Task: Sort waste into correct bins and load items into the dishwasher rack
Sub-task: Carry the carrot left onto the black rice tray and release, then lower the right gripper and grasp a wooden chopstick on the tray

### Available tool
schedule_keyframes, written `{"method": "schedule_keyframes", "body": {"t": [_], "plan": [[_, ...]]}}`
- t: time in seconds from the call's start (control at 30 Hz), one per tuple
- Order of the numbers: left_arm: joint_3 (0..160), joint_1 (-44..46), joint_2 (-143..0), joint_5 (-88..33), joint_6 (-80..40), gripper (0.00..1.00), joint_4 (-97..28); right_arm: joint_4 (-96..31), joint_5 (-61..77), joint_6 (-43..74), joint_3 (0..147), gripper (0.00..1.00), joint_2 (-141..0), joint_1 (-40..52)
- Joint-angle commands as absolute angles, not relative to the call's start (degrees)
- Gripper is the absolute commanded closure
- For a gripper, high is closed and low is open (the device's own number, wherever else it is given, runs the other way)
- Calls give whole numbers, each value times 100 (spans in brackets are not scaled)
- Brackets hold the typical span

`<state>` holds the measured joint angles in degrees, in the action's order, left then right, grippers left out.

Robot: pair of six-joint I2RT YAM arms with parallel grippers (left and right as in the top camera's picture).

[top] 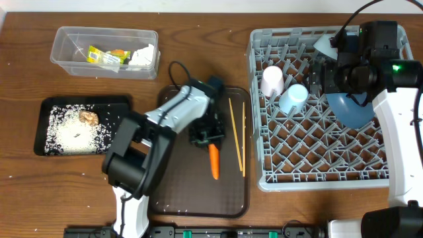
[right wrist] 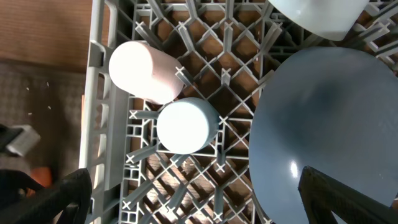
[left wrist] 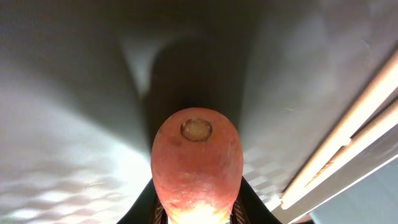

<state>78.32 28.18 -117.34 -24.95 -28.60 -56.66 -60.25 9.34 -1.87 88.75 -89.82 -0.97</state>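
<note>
One firm, smooth, probably light carrot is clamped at its thick end by the left end effector; the right end effector is spread wide, empty.

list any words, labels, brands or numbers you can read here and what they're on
No text can be read in any of the three views.
Yellow-green wrapper in the clear rectangular plastic tub: any print on it is too small and blurred to read.
Square grey plastic dishwasher rack: no label or number shows.
</note>
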Motion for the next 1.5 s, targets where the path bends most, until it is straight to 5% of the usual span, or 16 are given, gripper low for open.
{"method": "schedule_keyframes", "body": {"t": [0.0, 0.43, 0.9, 0.97, 1.07, 1.3, 1.47], "plan": [[8206, 2375, -11393, -2248, -2340, 91, -5848, -6031, 967, -113, 8912, 1, -8919, -110], [8484, -51, -10025, 119, -2322, 91, -5940, -6016, 1061, -108, 8912, 1, -8921, -56], [8309, -1675, -10613, 373, -2423, 83, -5236, -5520, 1975, -67, 8910, 7, -8997, 1157], [8305, -1710, -10663, 373, -2421, 58, -5234, -5352, 1975, -67, 8910, 7, -9041, 1470], [8305, -1710, -10718, 370, -2403, 1, -5238, -4969, 1955, -32, 8910, 7, -9188, 2016], [8305, -1706, -10718, 370, -2403, 2, -5284, -4224, 1004, 563, 8910, 10, -9924, 3061], [8305, -1706, -10718, 368, -2405, 2, -5315, -4158, 823, 690, 8910, 22, -10610, 3457]]}}
